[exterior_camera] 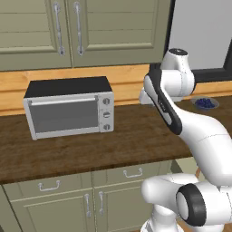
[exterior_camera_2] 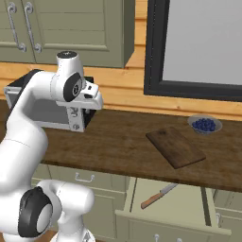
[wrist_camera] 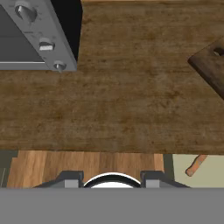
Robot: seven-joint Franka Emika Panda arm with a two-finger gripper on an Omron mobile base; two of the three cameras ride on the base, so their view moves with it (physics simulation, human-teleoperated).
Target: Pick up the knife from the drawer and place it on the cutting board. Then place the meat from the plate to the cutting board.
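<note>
The knife [exterior_camera_2: 158, 195], with a silver blade and a brown handle, lies at a slant in the open pale green drawer [exterior_camera_2: 189, 208] under the counter, right of the arm. The hand view catches its handle end [wrist_camera: 196, 165] in the drawer's corner [wrist_camera: 208, 173]. The dark cutting board [exterior_camera_2: 176, 146] rests bare on the counter above the drawer, and its corner [wrist_camera: 212, 65] shows in the hand view. My gripper [exterior_camera_2: 78, 126] hangs over the counter's front part, left of the board and pointing down. Its fingers [wrist_camera: 72, 179] stand apart with nothing between them. The plate and the meat are out of view.
A silver toaster oven [exterior_camera: 68, 111] stands on the counter to the left, close behind the hand. A grey bowl of blueberries [exterior_camera_2: 204, 125] sits behind the board near the wall. Upper cabinets [exterior_camera: 68, 31] hang above, and a dark-framed window [exterior_camera_2: 198, 47] is at the right.
</note>
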